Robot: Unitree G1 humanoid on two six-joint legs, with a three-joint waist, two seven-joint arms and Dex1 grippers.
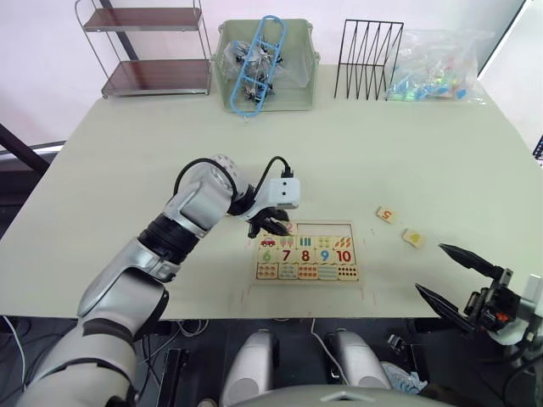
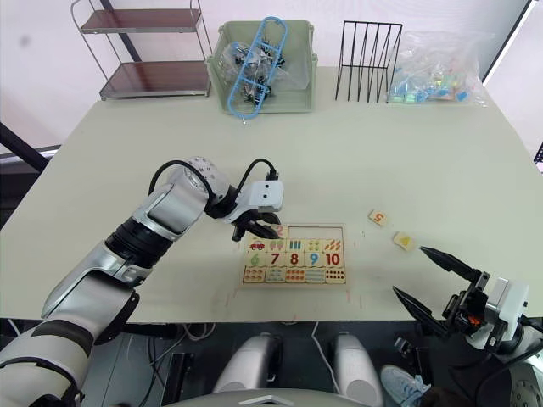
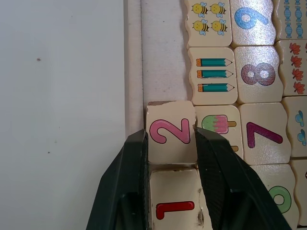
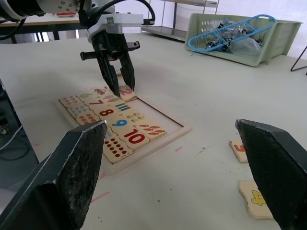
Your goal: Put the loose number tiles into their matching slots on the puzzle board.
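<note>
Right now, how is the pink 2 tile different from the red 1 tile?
The pale wooden tile with a pink 2 is clamped between the left gripper jaws; the pale wooden tile with a red 1 sits free in its slot. The 2 sits slightly crooked; the 1 lies flat. Both are small squares on the wooden puzzle board.

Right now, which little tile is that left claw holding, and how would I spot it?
Find the wooden puzzle board near the table's front edge. At its far left corner the left gripper pinches a pale square tile printed with a pink 2. It lies next to the red 1 tile, the only pink digit there.
</note>
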